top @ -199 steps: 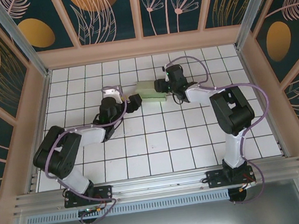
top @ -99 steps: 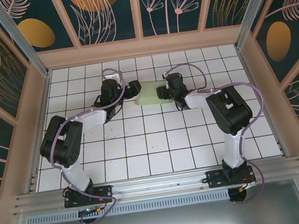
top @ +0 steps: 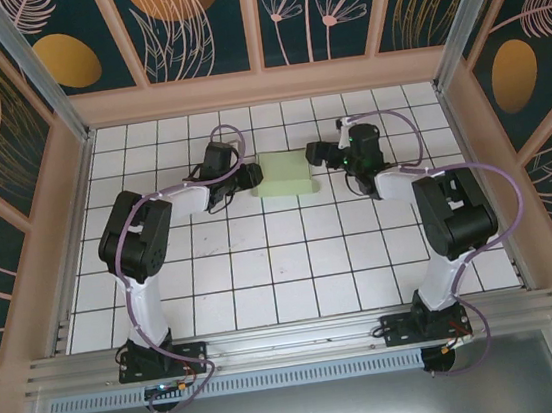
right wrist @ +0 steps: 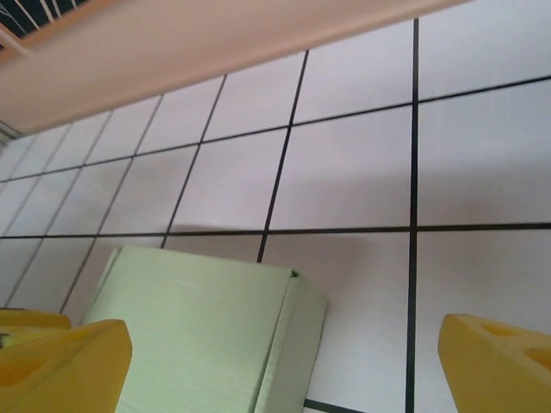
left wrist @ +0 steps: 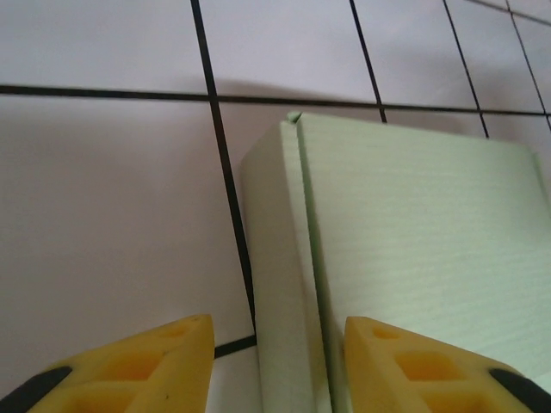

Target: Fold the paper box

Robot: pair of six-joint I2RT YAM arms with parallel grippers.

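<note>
On the far half of the white tiled table (top: 264, 268), the paper box (top: 285, 172) is lying with its lid down but its near flap still sticking out, its edges running roughly along the black grid lines. I am holding my left gripper (top: 249, 176) low at the box's left edge, just beside it. From the left wrist, its 2 yellow fingers (left wrist: 129, 366) are standing partly apart, 1 over bare tile and 1 in front of the box's top face. The box's left side wall is running up between them. Nothing is sitting clamped between them, and I cannot tell whether either pad is touching the card.

I am holding my right gripper (top: 316, 153) at the box's far right corner, near it but apart, with the jaws spreading wide and gripping nothing. From the right wrist, that corner and the short right side wall are sitting between the 2 fingertips (right wrist: 60, 366), with bare tile lying to the right.

Bare tiles are lying between the box's far edge and the wooden back rail (top: 261, 87). More bare tiles are stretching from its near edge toward my 2 bases.
</note>
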